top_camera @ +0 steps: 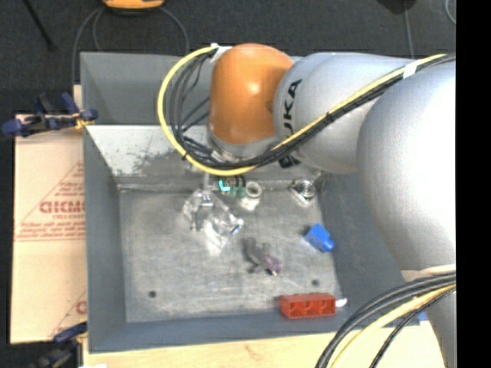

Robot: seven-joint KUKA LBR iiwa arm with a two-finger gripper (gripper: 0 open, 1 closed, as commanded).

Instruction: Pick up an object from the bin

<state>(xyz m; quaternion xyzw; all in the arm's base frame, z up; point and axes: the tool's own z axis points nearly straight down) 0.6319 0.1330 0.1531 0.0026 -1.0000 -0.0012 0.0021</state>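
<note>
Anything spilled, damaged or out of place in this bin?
Nothing stands out. The red block, blue block, dark purple piece and clear plastic piece lie loose and apart on the bin floor, none over the rim. Dark scuffing on the back-left wall looks like wear.

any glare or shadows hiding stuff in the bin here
Camera view: bright highlights sit on the orange cover and on the pale shell of the arm; the bin floor shines pale round the gripper, so what lies there is hard to read; the blue block and red brick are evenly lit, with faint shadows.
</note>
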